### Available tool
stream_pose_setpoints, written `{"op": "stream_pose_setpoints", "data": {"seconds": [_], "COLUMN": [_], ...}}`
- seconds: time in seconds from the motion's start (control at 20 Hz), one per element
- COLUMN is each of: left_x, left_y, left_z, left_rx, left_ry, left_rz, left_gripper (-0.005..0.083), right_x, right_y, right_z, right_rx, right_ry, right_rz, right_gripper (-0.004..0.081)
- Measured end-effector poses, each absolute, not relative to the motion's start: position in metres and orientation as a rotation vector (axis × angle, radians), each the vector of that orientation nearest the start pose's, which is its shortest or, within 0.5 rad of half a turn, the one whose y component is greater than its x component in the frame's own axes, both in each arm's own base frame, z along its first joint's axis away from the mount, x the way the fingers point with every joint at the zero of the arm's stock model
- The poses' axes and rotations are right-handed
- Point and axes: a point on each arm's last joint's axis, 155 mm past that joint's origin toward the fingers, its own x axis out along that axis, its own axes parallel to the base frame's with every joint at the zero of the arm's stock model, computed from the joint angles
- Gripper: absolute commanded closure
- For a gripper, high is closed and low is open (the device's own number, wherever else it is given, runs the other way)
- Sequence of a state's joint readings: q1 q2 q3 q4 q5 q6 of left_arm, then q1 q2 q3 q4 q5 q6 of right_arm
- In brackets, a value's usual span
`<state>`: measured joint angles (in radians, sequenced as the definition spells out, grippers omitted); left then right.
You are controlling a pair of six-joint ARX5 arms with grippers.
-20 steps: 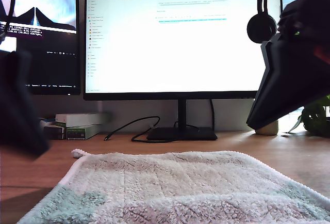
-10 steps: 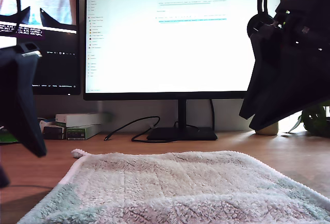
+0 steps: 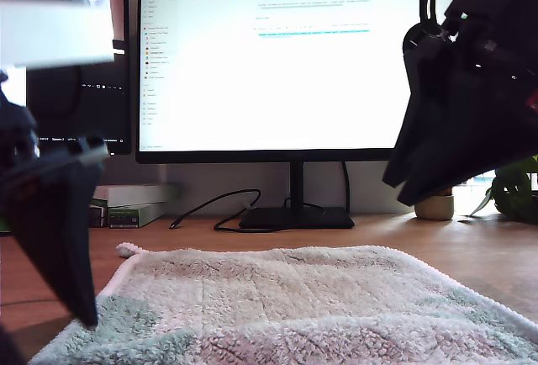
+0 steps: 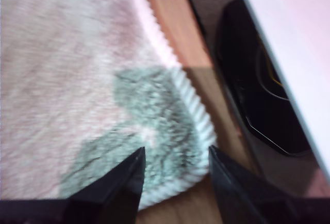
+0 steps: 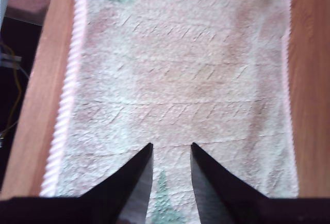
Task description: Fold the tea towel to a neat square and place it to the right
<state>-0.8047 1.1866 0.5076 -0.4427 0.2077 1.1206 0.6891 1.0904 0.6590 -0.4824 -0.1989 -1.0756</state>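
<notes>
The tea towel [image 3: 294, 298] lies flat on the wooden desk, fluffy off-white with pale green patches and a ribbed pink edge. In the first wrist view a green-patched corner of the towel [image 4: 154, 131] sits just ahead of my first gripper [image 4: 175, 150], which is open and low over it. That gripper [image 3: 84, 314] is at the exterior view's left, by the towel's near corner. My second gripper [image 5: 171, 145] is open, high above the towel [image 5: 180, 69], and holds nothing. It hangs at the exterior view's right [image 3: 399, 187].
A large monitor [image 3: 277, 62] stands behind the towel, with a second screen [image 3: 76, 104] at the exterior view's left. Headphones [image 3: 424, 41] hang at the monitor's corner. Small boxes [image 3: 130, 201], a black cable [image 3: 214, 209], a pot [image 3: 435, 207] and a plant [image 3: 517, 193] line the back.
My first gripper has dropped and swung in toward the towel's near corner at the exterior view's left. My second gripper has shifted slightly toward the monitor. The towel has not moved.
</notes>
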Motion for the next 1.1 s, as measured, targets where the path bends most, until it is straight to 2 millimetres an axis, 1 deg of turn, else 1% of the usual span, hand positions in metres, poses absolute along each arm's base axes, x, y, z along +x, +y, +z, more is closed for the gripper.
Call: {"op": "stream_pose_setpoints", "data": {"seconds": [0.85,0.9,0.95,1.0,1.1], "left_x": [0.146,0.145,0.146,0.146,0.145], "left_y": [-0.211,-0.210,-0.212,-0.213,-0.215], "left_z": [0.012,0.009,0.009,0.008,0.007], "left_rx": [1.250,1.259,1.261,1.267,1.281], "left_ry": [0.518,0.523,0.519,0.519,0.516], "left_rz": [-1.501,-1.510,-1.517,-1.524,-1.531], "left_gripper": [0.0417,0.0429,0.0469,0.0523,0.0658], "right_x": [0.208,0.208,0.208,0.208,0.207], "right_y": [0.218,0.218,0.218,0.218,0.218], "right_z": [0.095,0.095,0.095,0.095,0.095], "right_rx": [-1.154,-1.154,-1.154,-1.154,-1.152], "right_ry": [0.379,0.379,0.379,0.379,0.379], "right_rz": [1.250,1.250,1.250,1.250,1.254], "right_gripper": [0.0568,0.0568,0.0568,0.0568,0.0568]}}
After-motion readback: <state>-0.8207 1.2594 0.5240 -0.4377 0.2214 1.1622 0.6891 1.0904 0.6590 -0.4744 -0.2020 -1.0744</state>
